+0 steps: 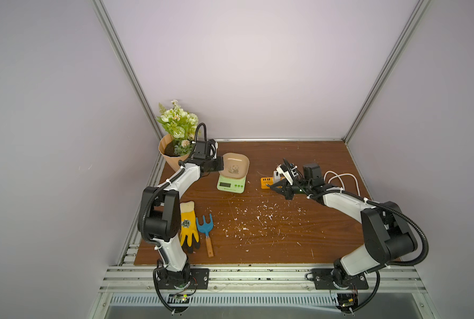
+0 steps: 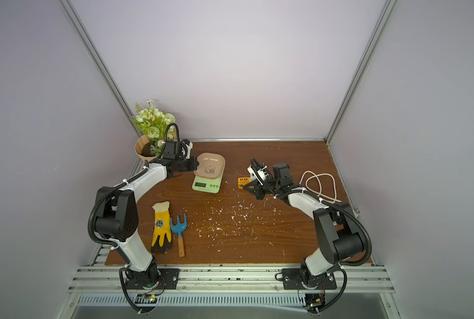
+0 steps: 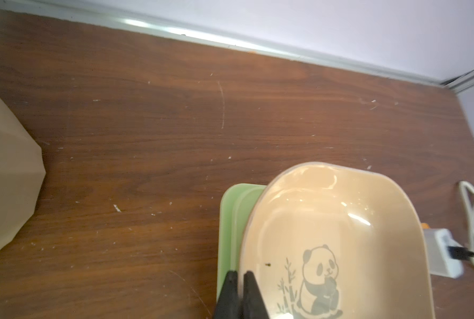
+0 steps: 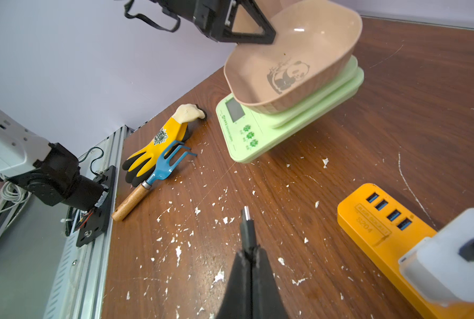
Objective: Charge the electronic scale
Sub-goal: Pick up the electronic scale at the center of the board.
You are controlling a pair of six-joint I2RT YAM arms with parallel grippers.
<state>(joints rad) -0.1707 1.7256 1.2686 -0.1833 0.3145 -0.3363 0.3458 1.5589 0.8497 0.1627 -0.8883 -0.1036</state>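
Note:
The electronic scale point(image 1: 231, 184) is pale green with a dark display and stands mid-table in both top views. Its beige panda-print tray point(image 1: 235, 165) rests on top. My left gripper point(image 3: 240, 274) is shut on the tray's near rim point(image 3: 247, 248), one finger inside and one outside. My right gripper point(image 4: 251, 250) is shut on a black charging plug point(image 4: 247, 223), held above the table to the right of the scale point(image 4: 247, 138), metal tip pointing ahead. A white adapter point(image 4: 451, 265) sits in the orange power strip point(image 4: 382, 229).
A flower pot point(image 1: 175, 146) stands at the back left, behind my left arm. A yellow glove point(image 1: 189, 226) and a blue hand rake point(image 1: 205, 229) lie at the front left. White cable loops point(image 1: 343, 179) lie at the right. White flecks dot the wood.

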